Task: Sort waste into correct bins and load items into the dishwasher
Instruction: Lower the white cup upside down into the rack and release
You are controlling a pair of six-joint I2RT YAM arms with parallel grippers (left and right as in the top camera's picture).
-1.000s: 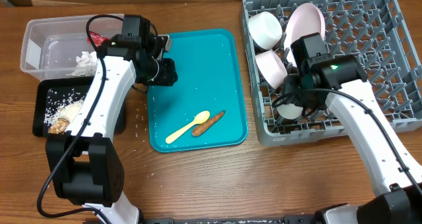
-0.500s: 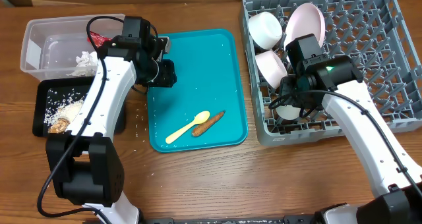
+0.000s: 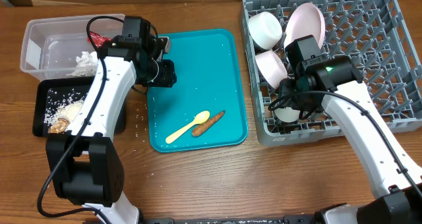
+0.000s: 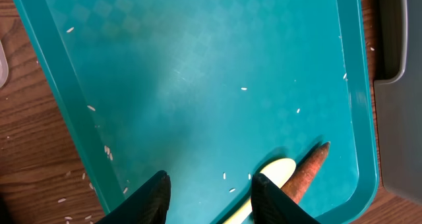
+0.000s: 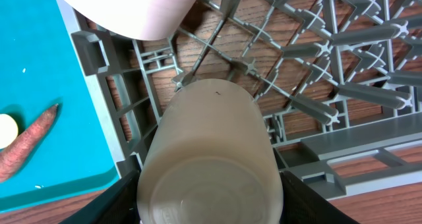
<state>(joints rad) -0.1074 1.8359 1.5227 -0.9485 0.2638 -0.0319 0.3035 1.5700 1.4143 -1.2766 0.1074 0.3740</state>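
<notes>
Right tool [image 5: 210,199], clamped on the small white cup [image 5: 208,132] at the near-left corner of the dish rack [image 3: 369,26], should seat it squarely before releasing; left tool [image 4: 211,194], parted and empty, hovers over the teal tray [image 4: 198,53].

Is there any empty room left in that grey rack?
Plenty: the square grey plastic dish rack is bare across its right half, beyond the round pinkish plate. Its left edge is crowded: one small white bowl, a second, light pink bowl, then the small white cup.
</notes>
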